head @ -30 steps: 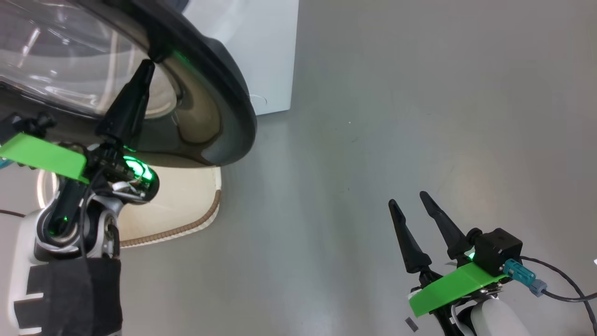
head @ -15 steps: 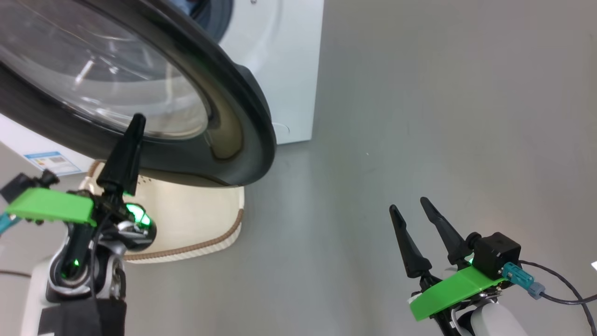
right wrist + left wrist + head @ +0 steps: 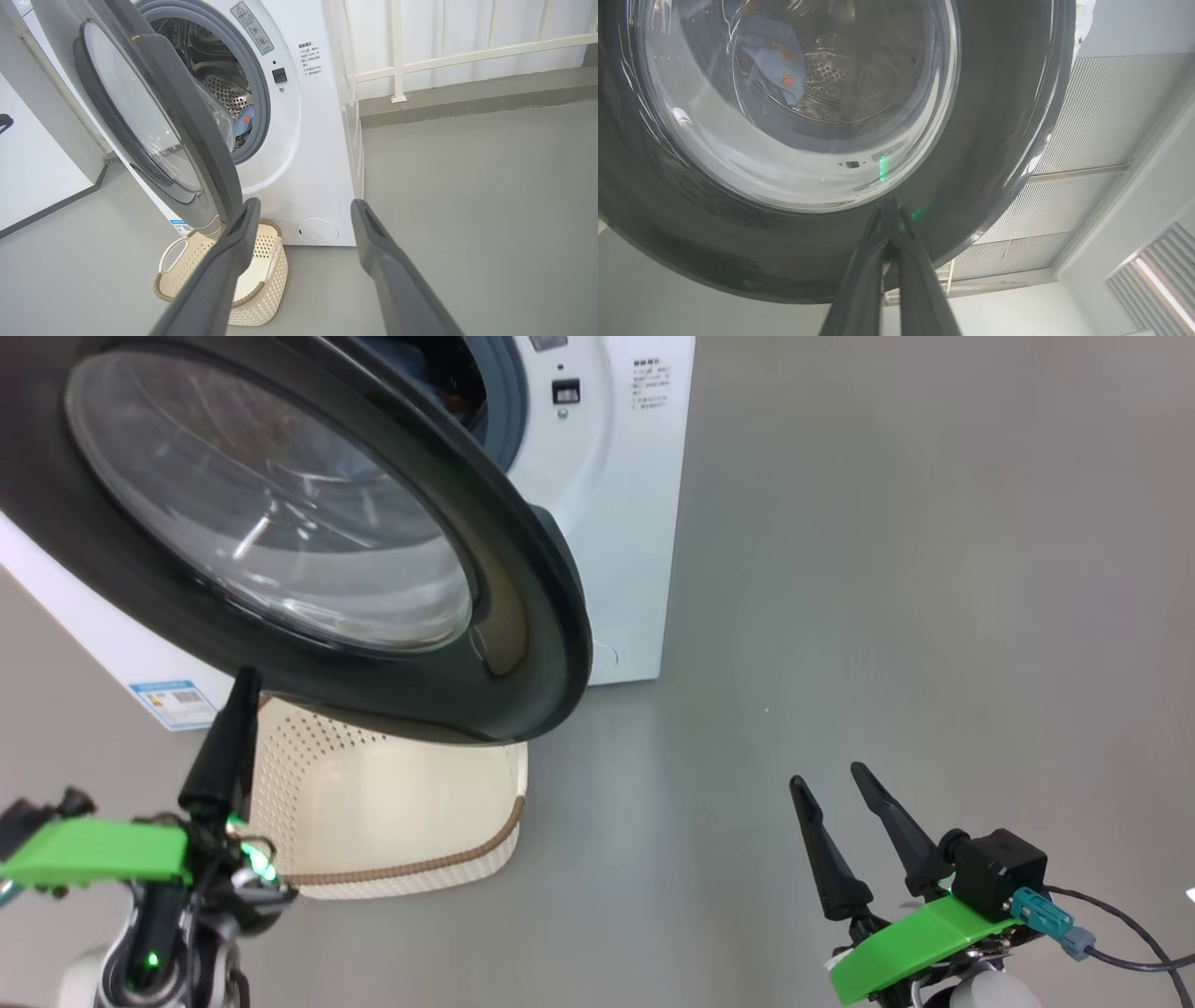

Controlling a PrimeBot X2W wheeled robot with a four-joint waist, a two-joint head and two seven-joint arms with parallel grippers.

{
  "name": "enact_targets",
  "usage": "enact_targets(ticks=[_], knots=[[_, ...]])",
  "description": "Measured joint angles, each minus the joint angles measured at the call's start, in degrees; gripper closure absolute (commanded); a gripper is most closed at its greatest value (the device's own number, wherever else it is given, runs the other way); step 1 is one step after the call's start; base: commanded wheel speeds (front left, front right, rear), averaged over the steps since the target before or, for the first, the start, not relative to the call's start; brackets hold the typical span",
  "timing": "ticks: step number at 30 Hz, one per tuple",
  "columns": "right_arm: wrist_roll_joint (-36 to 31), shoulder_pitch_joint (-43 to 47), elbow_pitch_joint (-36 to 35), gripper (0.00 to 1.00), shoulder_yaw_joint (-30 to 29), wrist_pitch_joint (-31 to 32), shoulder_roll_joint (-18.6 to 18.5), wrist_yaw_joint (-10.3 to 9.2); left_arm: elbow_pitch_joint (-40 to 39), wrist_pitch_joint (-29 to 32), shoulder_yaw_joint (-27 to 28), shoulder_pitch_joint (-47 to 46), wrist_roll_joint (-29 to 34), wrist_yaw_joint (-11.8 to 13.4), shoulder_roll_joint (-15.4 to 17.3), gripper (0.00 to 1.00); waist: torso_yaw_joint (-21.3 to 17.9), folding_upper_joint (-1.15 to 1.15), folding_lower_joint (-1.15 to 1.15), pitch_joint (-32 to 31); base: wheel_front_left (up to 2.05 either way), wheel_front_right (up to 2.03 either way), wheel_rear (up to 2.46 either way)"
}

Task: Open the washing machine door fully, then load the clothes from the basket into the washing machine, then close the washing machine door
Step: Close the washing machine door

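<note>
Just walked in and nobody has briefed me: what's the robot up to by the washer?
The robot is doing laundry. The washing machine door stands partly open, and the shut left claw points up at its lower rim; whether they touch is hard to judge. Light blue clothes lie inside the washing machine. The basket on the floor under the door looks empty where visible. The right claw hangs open, holding nothing.
</note>
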Motion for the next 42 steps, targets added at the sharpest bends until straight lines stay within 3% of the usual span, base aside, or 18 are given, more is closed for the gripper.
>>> enact_targets(ticks=[3, 4, 5, 10, 14, 19, 23, 35, 42], knots=[[-0.1, 0.2, 0.0, 0.00, -0.2, 0.0, 0.0, 0.00, -2.1, -1.9, 0.3, 2.5, 1.4, 0.0, 0.0, 1.00, 0.2, 0.00, 0.00, -1.1, 0.00, 0.00, 0.00], [-0.3, 0.5, -0.1, 0.00, -0.2, 0.0, 0.0, 0.00, -2.7, -2.7, 0.3, 3.3, 2.4, 0.0, 0.1, 0.56, 0.2, 0.00, 0.00, -1.5, 0.00, 0.00, 0.00], [-0.3, 1.0, -0.1, 0.00, -0.3, 0.0, 0.0, 0.00, -3.2, -3.3, 0.2, 3.9, 3.4, 0.0, 0.3, 0.02, 0.3, 0.00, 0.00, -1.8, 0.00, 0.00, 0.00], [-0.4, 2.1, -0.4, 0.00, -0.5, 0.0, 0.0, 0.00, -5.8, -8.8, -0.8, 6.2, 9.4, 0.0, 2.2, 0.00, 0.5, 0.00, 0.00, -3.0, 0.00, 0.00, 0.00], [-0.8, 2.1, -0.8, 0.00, -0.7, 0.0, 0.1, 0.00, -8.9, -15.7, -5.1, 7.1, 16.6, 0.0, 6.5, 0.00, 0.7, 0.00, 0.00, -3.8, 0.00, 0.00, 0.00], [-1.1, 2.4, -1.3, 0.00, -0.9, 0.0, 0.1, 0.00, -7.9, -25.1, -13.4, 9.7, 29.4, 0.0, 14.3, 0.00, 0.7, 0.00, 0.00, -4.7, 0.00, 0.00, 0.00], [-1.5, 3.5, -1.3, 0.00, -1.0, 0.0, 0.1, 0.00, -5.5, -27.0, -15.4, 10.3, 38.5, 0.0, 16.6, 0.00, 0.8, 0.00, 0.00, -5.3, 0.00, 0.00, 0.00], [-2.0, 3.5, -2.3, 0.00, -2.5, 0.0, 0.2, 0.00, -7.2, -27.3, -5.3, 13.9, 66.2, -0.3, 11.0, 0.00, 0.8, 0.00, 0.00, -5.5, 0.00, 0.00, 0.00], [-2.6, 3.6, -3.2, 0.00, -2.5, 0.0, 0.2, 0.00, -7.2, -27.3, -1.9, 17.5, 74.4, -0.3, 7.5, 0.00, 0.8, 0.00, 0.00, -5.5, 0.00, 0.00, 0.00]])
